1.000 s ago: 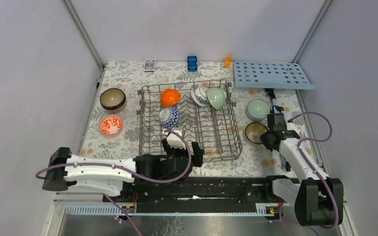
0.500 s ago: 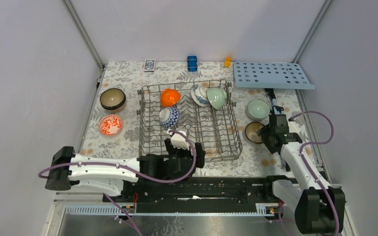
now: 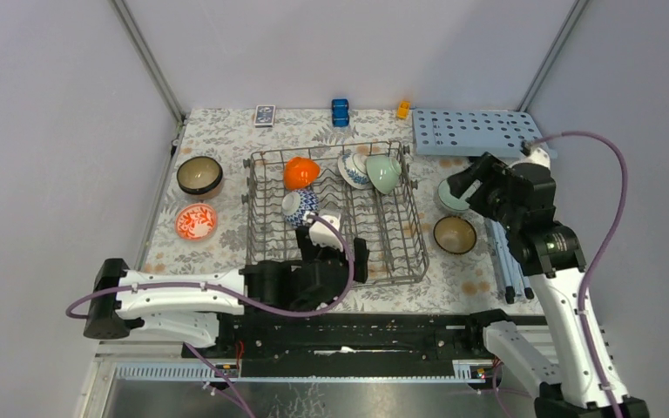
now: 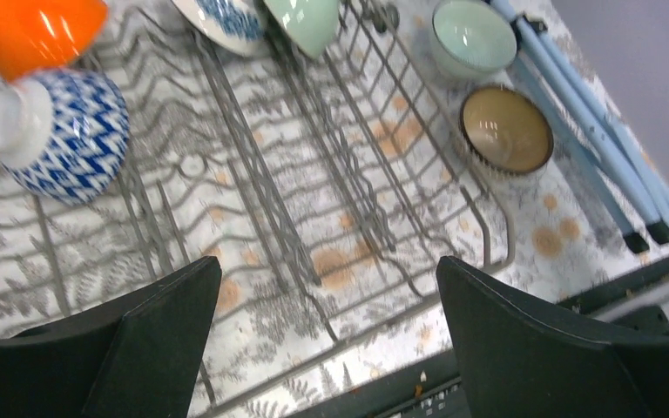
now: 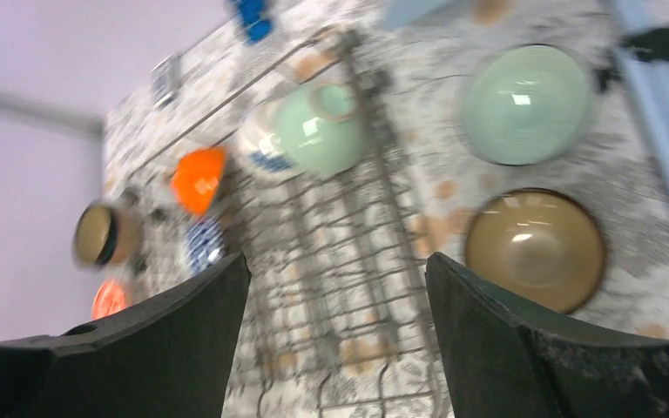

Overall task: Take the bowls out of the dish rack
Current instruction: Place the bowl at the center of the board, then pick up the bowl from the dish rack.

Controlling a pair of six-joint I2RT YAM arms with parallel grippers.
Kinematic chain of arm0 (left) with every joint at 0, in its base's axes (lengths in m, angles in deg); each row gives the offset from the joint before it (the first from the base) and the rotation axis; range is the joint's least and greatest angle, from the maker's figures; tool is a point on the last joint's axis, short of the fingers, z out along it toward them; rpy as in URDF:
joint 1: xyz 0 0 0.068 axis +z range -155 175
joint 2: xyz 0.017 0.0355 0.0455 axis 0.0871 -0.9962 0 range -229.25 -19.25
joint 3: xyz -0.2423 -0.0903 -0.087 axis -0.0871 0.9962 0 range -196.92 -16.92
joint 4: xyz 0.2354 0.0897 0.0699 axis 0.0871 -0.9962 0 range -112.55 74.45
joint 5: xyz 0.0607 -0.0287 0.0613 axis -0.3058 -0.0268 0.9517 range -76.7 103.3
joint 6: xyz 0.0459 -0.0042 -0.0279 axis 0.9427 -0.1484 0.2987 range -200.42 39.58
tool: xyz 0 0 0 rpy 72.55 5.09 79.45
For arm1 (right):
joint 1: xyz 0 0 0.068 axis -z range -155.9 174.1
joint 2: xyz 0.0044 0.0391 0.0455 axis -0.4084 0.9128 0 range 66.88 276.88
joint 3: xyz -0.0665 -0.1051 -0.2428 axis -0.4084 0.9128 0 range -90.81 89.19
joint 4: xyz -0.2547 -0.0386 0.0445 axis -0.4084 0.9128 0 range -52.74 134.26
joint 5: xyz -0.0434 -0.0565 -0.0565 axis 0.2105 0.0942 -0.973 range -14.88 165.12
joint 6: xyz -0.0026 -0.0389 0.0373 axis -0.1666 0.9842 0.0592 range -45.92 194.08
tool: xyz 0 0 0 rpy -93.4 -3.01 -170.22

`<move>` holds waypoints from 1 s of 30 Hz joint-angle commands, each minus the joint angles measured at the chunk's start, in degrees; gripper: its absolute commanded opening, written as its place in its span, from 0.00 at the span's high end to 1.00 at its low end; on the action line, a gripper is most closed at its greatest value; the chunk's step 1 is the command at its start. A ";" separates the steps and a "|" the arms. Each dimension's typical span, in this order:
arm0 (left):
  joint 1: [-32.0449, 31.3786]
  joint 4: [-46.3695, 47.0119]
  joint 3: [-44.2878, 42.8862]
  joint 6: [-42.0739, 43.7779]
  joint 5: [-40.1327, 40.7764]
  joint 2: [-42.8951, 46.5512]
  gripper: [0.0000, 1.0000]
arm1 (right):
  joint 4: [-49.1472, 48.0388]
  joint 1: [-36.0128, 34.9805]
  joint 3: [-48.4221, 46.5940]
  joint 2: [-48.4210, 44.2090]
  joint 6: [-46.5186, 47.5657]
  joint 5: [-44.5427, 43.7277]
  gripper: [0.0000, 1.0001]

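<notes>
The grey wire dish rack (image 3: pixel 419 248) stands mid-table. In it lean an orange bowl (image 3: pixel 300 171), a blue-and-white zigzag bowl (image 3: pixel 299 207), a blue patterned bowl (image 3: pixel 352 169) and a pale green bowl (image 3: pixel 383 172). On the table to its right sit a pale green bowl (image 5: pixel 527 104) and a brown bowl (image 3: pixel 454 233). To its left sit a dark brown bowl (image 3: pixel 199 174) and a red-and-white bowl (image 3: pixel 196 221). My left gripper (image 4: pixel 327 261) hangs open and empty over the rack's near edge. My right gripper (image 5: pixel 337 258) is open and empty, raised above the two right-hand bowls.
A light-blue board with holes (image 3: pixel 479 132) lies at the back right, and light-blue rods with black feet (image 3: pixel 505 261) run along the right side. A card box (image 3: pixel 265 115), a blue block (image 3: pixel 341 111) and a small yellow thing (image 3: pixel 402 109) line the far edge. Walls close in on both sides.
My right gripper opened, let go of the brown bowl's rim, then rose and swung toward the back. My left gripper crept forward over the rack's near edge, still open.
</notes>
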 commanded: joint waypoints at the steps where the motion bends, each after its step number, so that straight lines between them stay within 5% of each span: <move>1: 4.30 2.71 -5.56 10.38 1.49 2.25 0.01 | -0.12 -12.70 -6.03 5.02 6.54 3.76 0.19; 5: 16.10 5.86 -6.36 12.83 -12.52 3.34 0.01 | -1.21 -25.23 -9.06 13.14 8.26 -4.75 0.17; 13: 43.95 16.85 -2.42 3.52 -49.57 -1.34 0.01 | -17.97 -25.46 -2.90 20.82 6.43 1.67 0.16; 17: 52.18 28.49 -0.62 -4.51 -65.48 -8.39 0.01 | -25.69 -25.52 2.45 22.97 4.21 -3.94 0.15; 22: 54.35 29.44 -3.59 -6.97 -65.51 -14.84 0.01 | -30.71 -23.76 3.19 26.10 3.85 5.84 0.15; 30: 63.07 17.35 2.10 -5.42 -56.37 -8.36 0.01 | -42.99 -23.69 3.95 32.92 -2.49 19.25 0.14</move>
